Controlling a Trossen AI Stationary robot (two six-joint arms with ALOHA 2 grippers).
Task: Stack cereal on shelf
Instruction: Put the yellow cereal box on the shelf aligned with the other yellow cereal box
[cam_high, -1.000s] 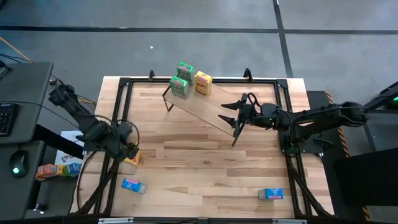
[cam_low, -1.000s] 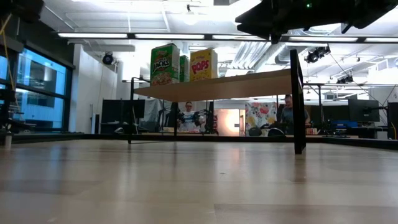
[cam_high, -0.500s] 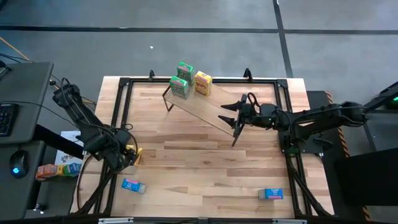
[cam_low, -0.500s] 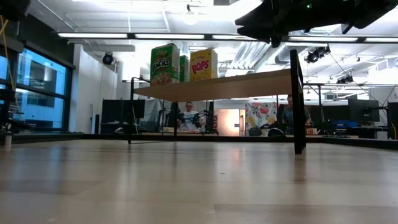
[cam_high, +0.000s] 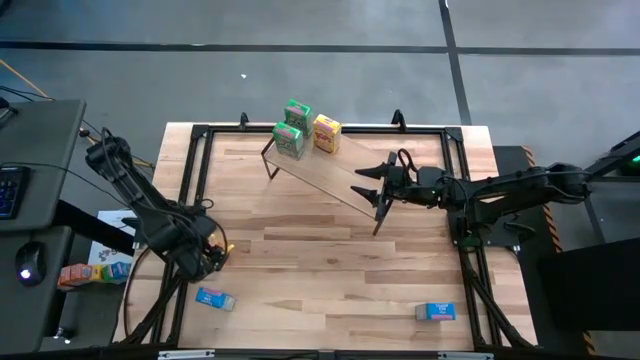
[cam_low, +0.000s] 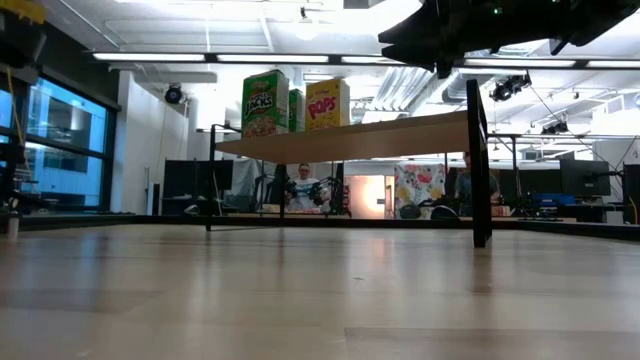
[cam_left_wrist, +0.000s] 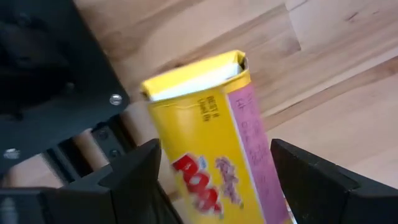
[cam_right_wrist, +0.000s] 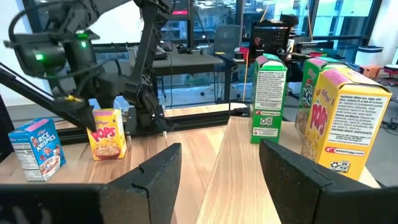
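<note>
A: What stands on the shelf (cam_right_wrist: 230, 168)?
B: At its far end, two green boxes (cam_right_wrist: 268, 98) and a yellow box (cam_right_wrist: 345, 124), all upright.
A: And off the shelf?
B: Beside it on the table, the left gripper (cam_right_wrist: 87, 118) is open over a second yellow box (cam_right_wrist: 107, 134). A blue box (cam_right_wrist: 35, 149) stands just beyond that.

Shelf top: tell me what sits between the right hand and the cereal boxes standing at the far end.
Nothing. In the right wrist view only bare shelf runs from the right hand to the green box and yellow box.
</note>
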